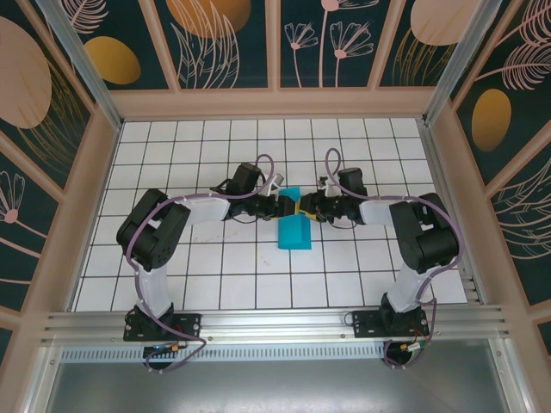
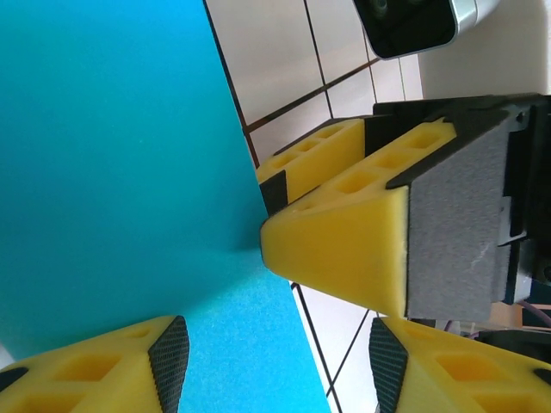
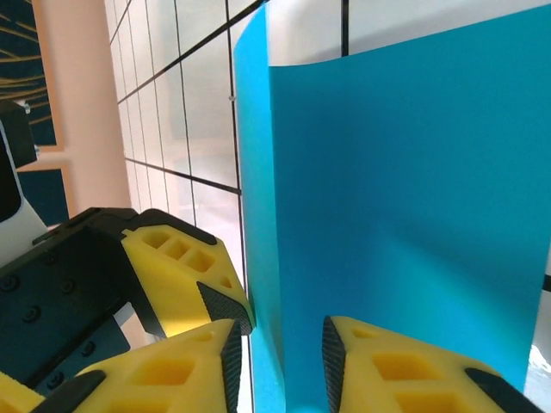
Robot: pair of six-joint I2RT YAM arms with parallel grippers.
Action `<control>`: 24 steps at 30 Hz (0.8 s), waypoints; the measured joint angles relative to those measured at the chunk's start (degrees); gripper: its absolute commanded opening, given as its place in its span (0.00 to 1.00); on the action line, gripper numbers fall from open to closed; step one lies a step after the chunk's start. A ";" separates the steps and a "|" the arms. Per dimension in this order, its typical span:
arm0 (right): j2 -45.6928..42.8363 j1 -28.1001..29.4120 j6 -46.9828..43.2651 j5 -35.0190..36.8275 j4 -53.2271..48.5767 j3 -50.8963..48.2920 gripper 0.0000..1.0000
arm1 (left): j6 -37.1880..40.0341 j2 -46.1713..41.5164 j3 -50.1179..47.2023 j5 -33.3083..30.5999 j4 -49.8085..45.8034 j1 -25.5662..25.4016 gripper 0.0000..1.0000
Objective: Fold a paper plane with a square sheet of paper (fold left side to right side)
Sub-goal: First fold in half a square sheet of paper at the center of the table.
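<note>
Right tool (image 3: pixel 282 348) straddles sheet (image 1: pixel 294 232) edge (left tool (image 2: pixel 277 366) agape); white tiles (image 1: pixel 215 267) surround.

In the left wrist view, the square sheet of paper (image 2: pixel 112 172) is running off your picture at 9 and 12 o'clock. In the right wrist view, the right gripper (image 3: pixel 281 344) is straddling the sheet; whether it is clamping cannot be told.

The square sheet of paper (image 1: pixel 294 227) lies on the table (image 1: pixel 215 275), near its middle. The left gripper (image 1: pixel 277 205) reaches over it from the left and the right gripper (image 1: pixel 306 207) from the right, tips close together.
</note>
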 measured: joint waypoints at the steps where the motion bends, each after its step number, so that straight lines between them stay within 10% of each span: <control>1: 0.07 0.07 -0.04 -0.13 0.04 0.15 0.17 | 0.00 0.00 0.00 0.00 0.00 0.00 0.60; 6: 0.15 0.04 -0.52 -0.07 -0.09 0.46 0.04 | 0.04 -0.02 0.02 -0.70 -0.17 0.00 0.61; 24: 0.15 -0.52 -3.78 5.55 -5.46 0.55 0.05 | -4.35 -4.92 0.66 -21.86 -13.27 -0.46 0.61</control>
